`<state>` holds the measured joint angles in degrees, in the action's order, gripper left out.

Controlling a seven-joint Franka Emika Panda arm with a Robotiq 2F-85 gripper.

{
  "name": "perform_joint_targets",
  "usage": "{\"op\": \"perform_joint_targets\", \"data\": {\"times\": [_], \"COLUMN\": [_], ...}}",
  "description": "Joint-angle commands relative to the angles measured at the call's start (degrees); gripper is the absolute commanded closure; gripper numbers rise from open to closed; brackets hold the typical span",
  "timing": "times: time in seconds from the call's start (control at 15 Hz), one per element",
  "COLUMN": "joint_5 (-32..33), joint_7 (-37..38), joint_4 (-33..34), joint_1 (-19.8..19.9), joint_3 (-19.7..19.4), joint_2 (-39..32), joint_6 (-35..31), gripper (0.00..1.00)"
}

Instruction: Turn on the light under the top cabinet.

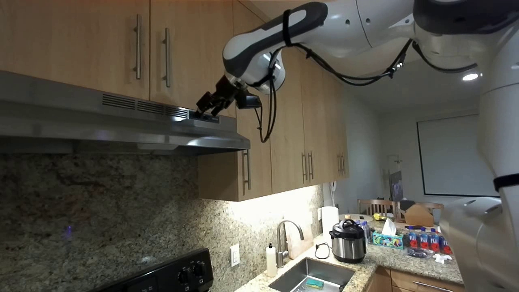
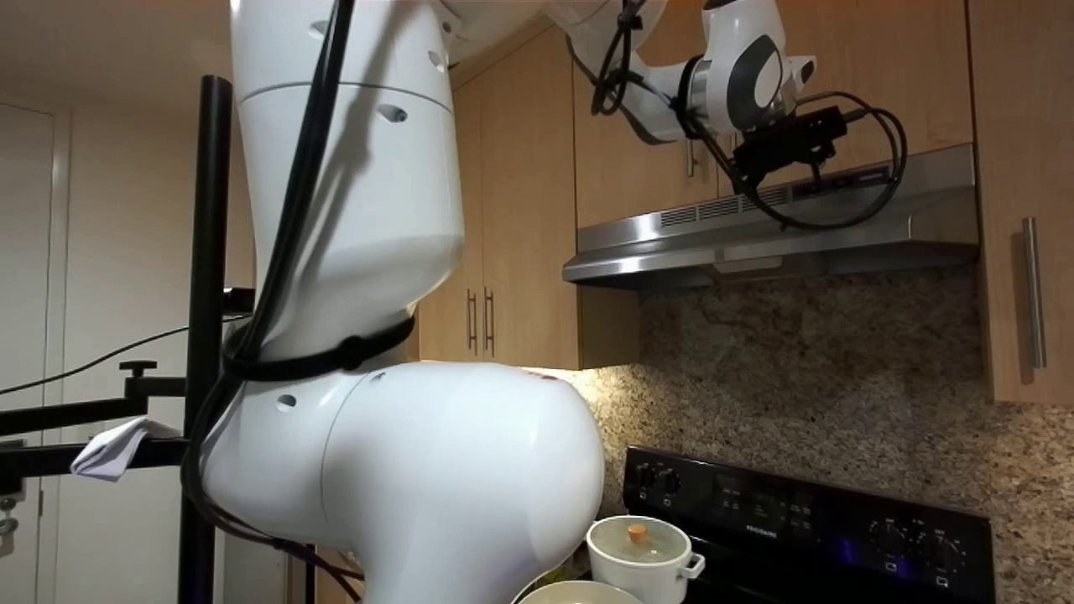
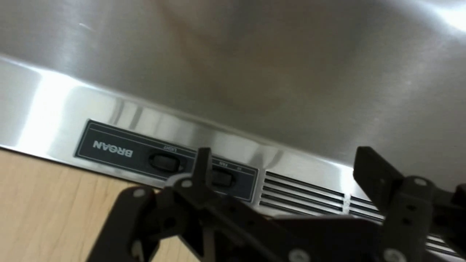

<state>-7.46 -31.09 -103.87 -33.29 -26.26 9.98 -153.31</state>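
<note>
Light switch point(image 3: 164, 162) — labelled LIGHT, on the BROAN panel point(image 3: 140, 155) — gripper point(image 3: 284, 154) spread apart.

- Kitchen wall point(image 1: 134, 202): speckled stone, in both exterior views, brightly lit toward one end.
- Ceiling point(image 1: 442, 87): a lamp point(image 1: 470, 77) shines white.
- Far wall point(image 1: 399, 142): pale, it bears a panel point(image 1: 454, 158) edged in black.
- Chairs point(image 1: 373, 201): wooden and slatted, they stand at the room's back.
- Door point(image 2: 23, 252): pale, at the edge of an exterior view.
</note>
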Motion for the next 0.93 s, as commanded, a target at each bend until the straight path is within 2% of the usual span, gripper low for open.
{"op": "perform_joint_targets", "data": {"times": [0.0, 0.33, 0.4, 0.67, 0.87], "joint_5": [-2.8, -7.0, -8.0, -7.0, -6.4], "joint_7": [-2.6, -4.6, -4.9, -3.3, -2.5], "joint_4": [6.3, 12.8, 13.9, 19.6, 23.6], "joint_1": [-0.6, 0.2, 11.1, 21.9, 27.0], "joint_3": [-1.9, -2.6, 7.9, 16.9, 21.6], "joint_2": [-5.2, -10.8, -11.8, -15.4, -17.8], "joint_6": [3.5, 7.7, 8.3, 10.6, 12.5], "gripper": [0.00, 0.00, 0.00, 0.00, 0.00]}}
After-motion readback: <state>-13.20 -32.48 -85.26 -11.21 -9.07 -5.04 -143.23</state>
